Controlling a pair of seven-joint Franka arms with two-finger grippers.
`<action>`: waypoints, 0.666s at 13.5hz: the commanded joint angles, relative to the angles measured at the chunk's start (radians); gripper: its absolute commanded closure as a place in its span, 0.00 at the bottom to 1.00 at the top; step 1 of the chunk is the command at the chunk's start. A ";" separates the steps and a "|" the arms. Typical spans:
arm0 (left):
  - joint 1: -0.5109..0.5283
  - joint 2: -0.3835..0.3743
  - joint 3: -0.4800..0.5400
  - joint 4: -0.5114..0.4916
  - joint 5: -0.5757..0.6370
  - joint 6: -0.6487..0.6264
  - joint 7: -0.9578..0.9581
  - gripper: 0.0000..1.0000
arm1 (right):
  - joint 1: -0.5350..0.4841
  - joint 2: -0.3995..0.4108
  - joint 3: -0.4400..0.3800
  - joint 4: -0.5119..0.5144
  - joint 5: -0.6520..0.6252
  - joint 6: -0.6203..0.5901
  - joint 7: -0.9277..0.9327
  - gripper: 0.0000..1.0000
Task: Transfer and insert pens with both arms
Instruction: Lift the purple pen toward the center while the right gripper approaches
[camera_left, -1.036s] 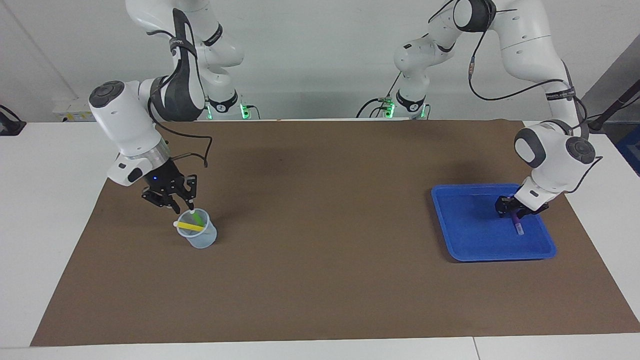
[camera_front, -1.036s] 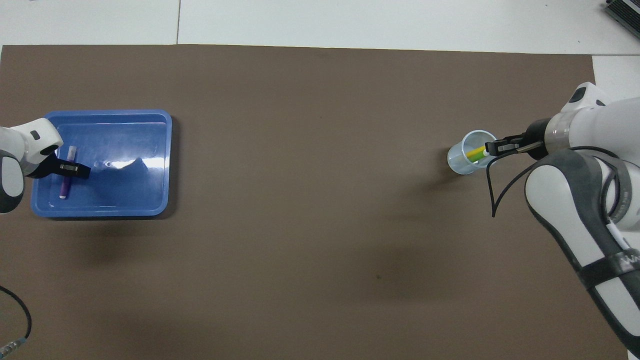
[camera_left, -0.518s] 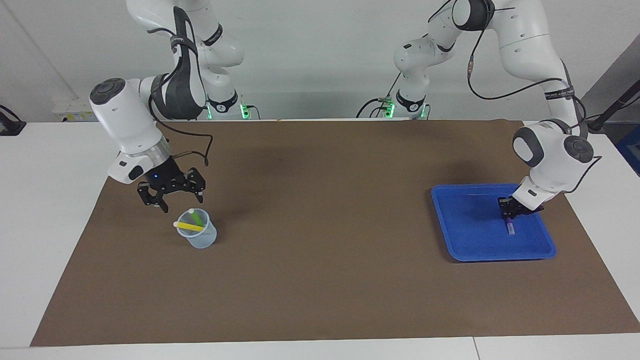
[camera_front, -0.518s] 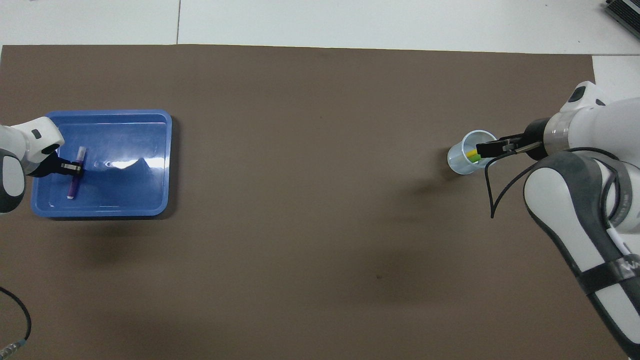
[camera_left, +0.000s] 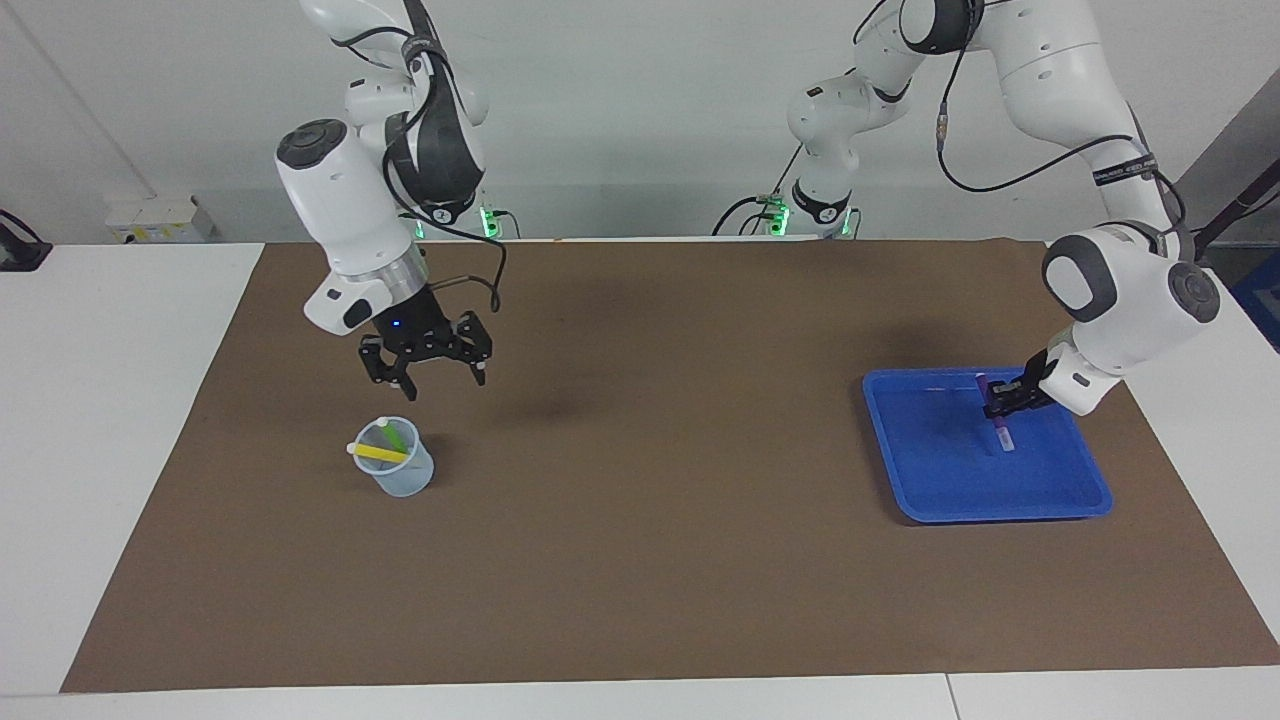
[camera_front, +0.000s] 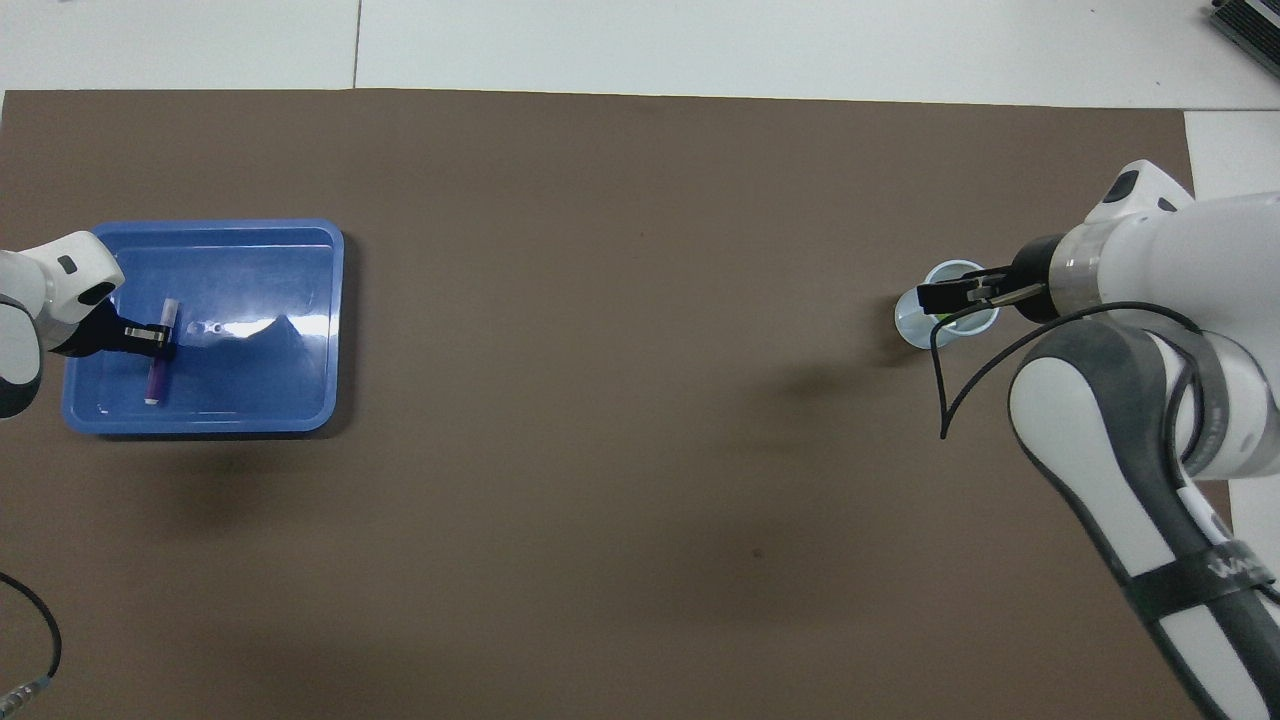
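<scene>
The left gripper (camera_left: 1003, 398), at the right of the facing view, is closed on the purple pen (camera_left: 997, 425) and holds it tilted over the blue tray (camera_left: 1000, 505), the pen's pale end pointing down; whether that end touches the tray floor cannot be told. In the overhead view the same pen (camera_front: 159, 352) shows at the left of the frame, inside the tray (camera_front: 300, 300), with nothing else visible in the tray. The left arm bends down steeply from the upper right of the facing view, its wrist just above the tray's rim.

The right gripper (camera_left: 440, 381), left of centre in the facing view, hangs in the air with its fingers spread wide and nothing between them. It is above and a little toward the robots from the clear cup (camera_left: 400, 470), apart from it. The right arm stands tall, forearm pointing almost straight down. In the overhead view this gripper (camera_front: 930, 298) covers part of the cup (camera_front: 915, 325).

The cup stands upright on the brown mat (camera_left: 640, 560). In it lean the yellow pen (camera_left: 378, 453) and the green pen (camera_left: 397, 436), their upper ends at the rim.
</scene>
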 joint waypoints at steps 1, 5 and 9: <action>-0.096 -0.065 0.009 -0.006 -0.046 -0.091 -0.279 1.00 | 0.060 -0.008 -0.001 0.003 -0.003 0.017 0.183 0.00; -0.138 -0.073 0.008 -0.015 -0.279 -0.106 -0.522 1.00 | 0.125 0.000 -0.001 0.007 0.098 0.095 0.389 0.00; -0.229 -0.073 0.005 -0.016 -0.532 -0.077 -0.856 1.00 | 0.168 0.007 -0.001 0.007 0.149 0.144 0.553 0.00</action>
